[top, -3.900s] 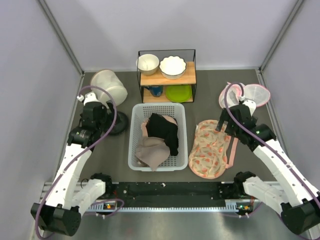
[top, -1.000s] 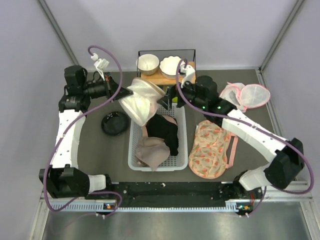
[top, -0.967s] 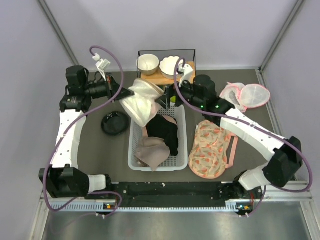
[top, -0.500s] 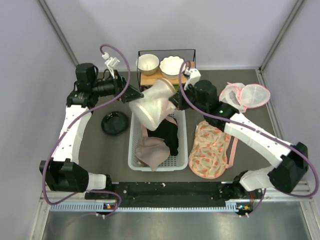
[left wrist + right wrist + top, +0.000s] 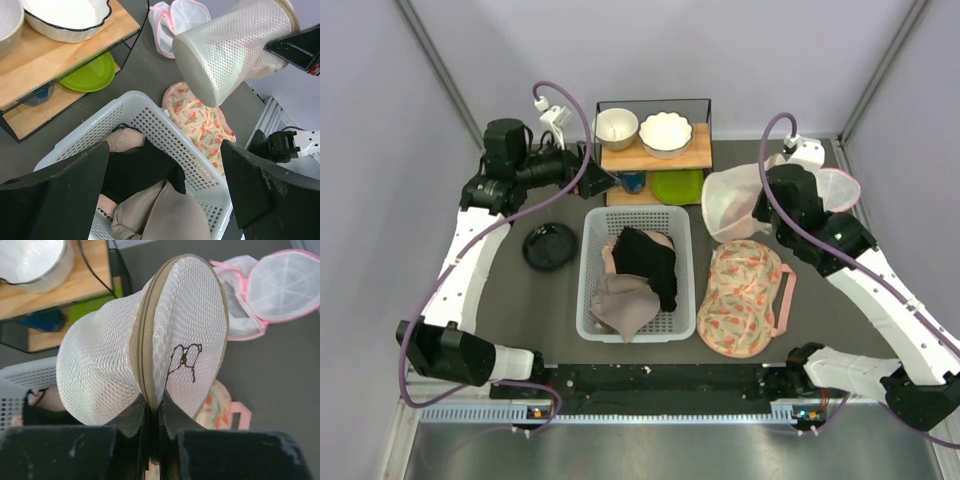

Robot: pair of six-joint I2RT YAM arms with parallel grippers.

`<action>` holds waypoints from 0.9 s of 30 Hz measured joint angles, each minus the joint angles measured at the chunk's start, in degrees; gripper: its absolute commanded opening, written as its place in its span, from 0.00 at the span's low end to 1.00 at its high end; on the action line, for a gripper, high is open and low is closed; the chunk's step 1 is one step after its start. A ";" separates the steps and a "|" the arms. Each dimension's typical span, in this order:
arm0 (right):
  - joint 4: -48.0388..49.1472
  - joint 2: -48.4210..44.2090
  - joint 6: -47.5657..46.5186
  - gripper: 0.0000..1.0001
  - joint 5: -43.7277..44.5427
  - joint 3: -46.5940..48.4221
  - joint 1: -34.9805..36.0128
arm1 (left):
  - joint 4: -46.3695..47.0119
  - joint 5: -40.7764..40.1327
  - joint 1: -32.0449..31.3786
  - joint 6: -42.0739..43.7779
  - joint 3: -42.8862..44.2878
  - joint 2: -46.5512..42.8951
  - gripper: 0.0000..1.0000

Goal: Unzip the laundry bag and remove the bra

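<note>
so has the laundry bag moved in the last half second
yes, the laundry bag went right: from over the white basket's back rim to beside it, in the right end effector alone

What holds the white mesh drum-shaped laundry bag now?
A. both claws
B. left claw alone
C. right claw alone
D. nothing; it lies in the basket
C: the right claw pinches the white mesh drum-shaped laundry bag at its zip seam; the left claw is open, clear of it.
</note>
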 measured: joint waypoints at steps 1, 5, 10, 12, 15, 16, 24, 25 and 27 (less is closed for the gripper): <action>-1.18 0.15 0.42 0.00 1.14 0.09 0.00 | 0.00 -0.50 -0.09 -0.07 0.00 -0.11 0.99; -6.67 1.97 2.75 0.00 4.59 0.11 -0.04 | -0.02 -1.68 -0.81 -0.44 -0.37 -0.52 0.99; -9.09 7.91 4.85 0.13 5.73 0.61 -0.83 | -0.13 -3.06 -3.65 -0.46 -1.53 -0.79 0.99; -9.94 13.29 4.81 0.91 4.15 2.93 -1.44 | -0.42 -4.07 -5.35 -0.63 -1.77 -0.57 0.99; -8.59 21.33 4.48 0.99 -2.97 7.08 -1.97 | -0.57 -5.18 -7.65 -0.81 -1.77 0.26 0.99; -7.63 22.43 4.50 0.99 -5.09 7.13 -1.97 | -0.74 -5.49 -8.28 -0.85 -1.77 0.59 0.99; -0.22 7.93 4.35 0.96 -15.78 -2.40 -10.16 | -2.47 -10.47 -13.00 -1.55 -2.75 1.16 0.99; 0.76 4.17 4.42 0.95 -17.46 -4.94 -13.33 | -2.43 -11.10 -13.77 -1.97 -2.93 1.16 0.99; 3.41 -1.66 4.70 0.95 -21.57 -10.08 -20.59 | -1.97 -12.28 -15.78 -2.84 -3.45 1.22 0.99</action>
